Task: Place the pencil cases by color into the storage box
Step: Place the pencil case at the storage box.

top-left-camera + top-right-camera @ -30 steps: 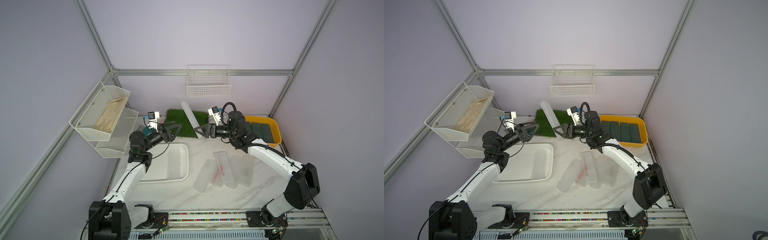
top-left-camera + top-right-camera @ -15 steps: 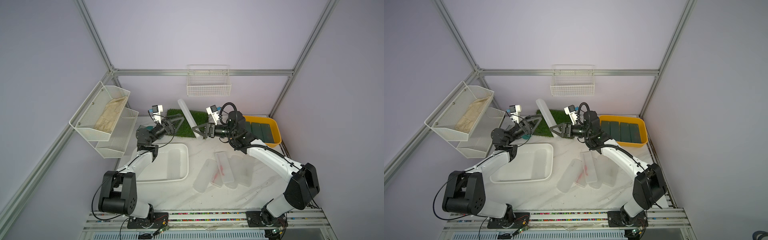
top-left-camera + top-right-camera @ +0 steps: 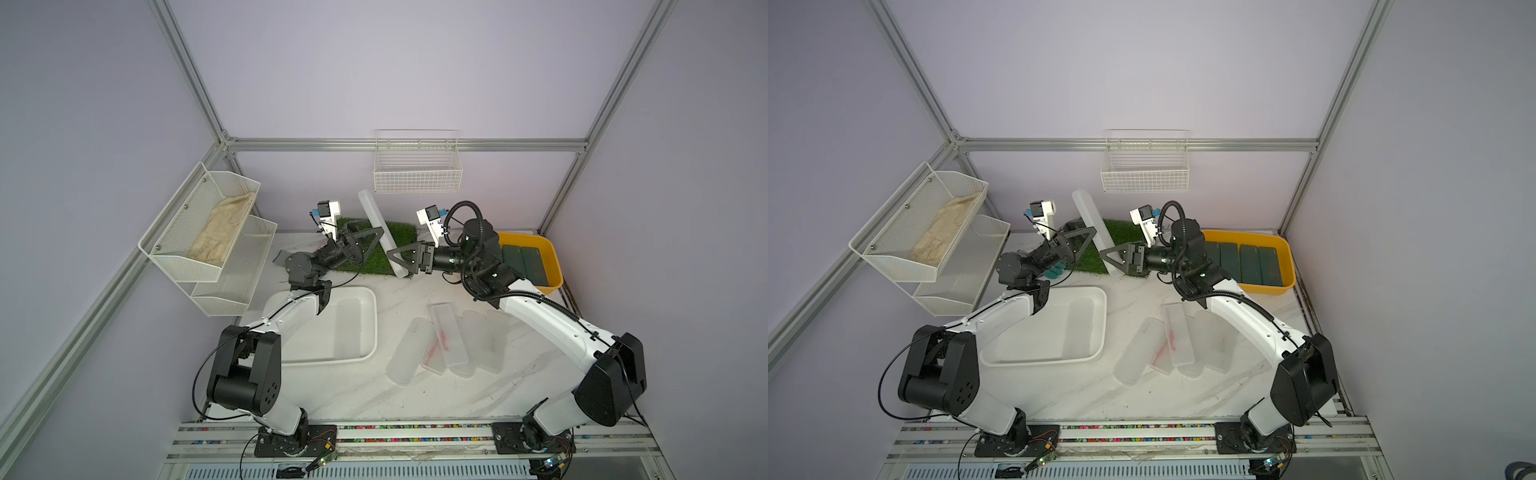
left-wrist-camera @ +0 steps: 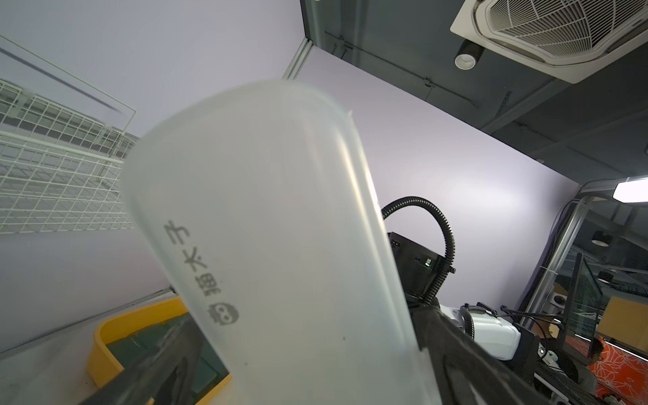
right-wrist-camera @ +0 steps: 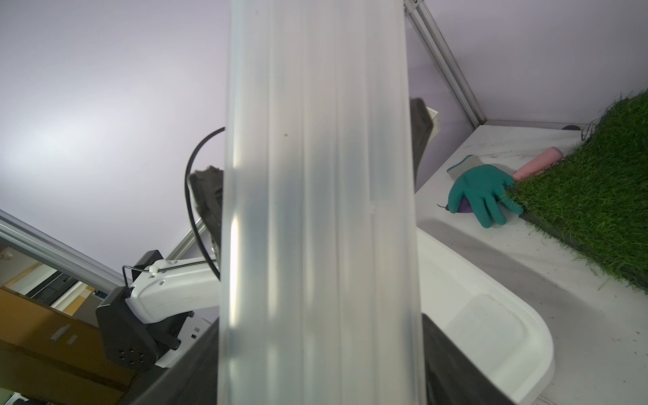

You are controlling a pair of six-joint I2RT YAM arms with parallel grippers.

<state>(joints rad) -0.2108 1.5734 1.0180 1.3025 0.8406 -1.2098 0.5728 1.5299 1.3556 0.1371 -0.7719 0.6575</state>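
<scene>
A: Above the far grass mat (image 3: pixel 402 234), the right gripper (image 3: pixel 395 261) clamps the low end of the frosted case (image 3: pixel 371 210), which is tilted upward.
B: The left gripper (image 3: pixel 369 235) stands wide around it. Close it firmly before the right lets go, then lower the case to the white box (image 3: pixel 376 320).

Pencil case (image 5: pixel 315 210) frosted translucent plastic; mat (image 5: pixel 596 196) rough fake grass; glove (image 5: pixel 480 196) matt rubber.

Bright, soft, even overhead light; faint shadows. Close-up blur and pale glare streaks across frosted translucent white oblong plastic case (image 5: pixel 315 210) in wrist views.
</scene>
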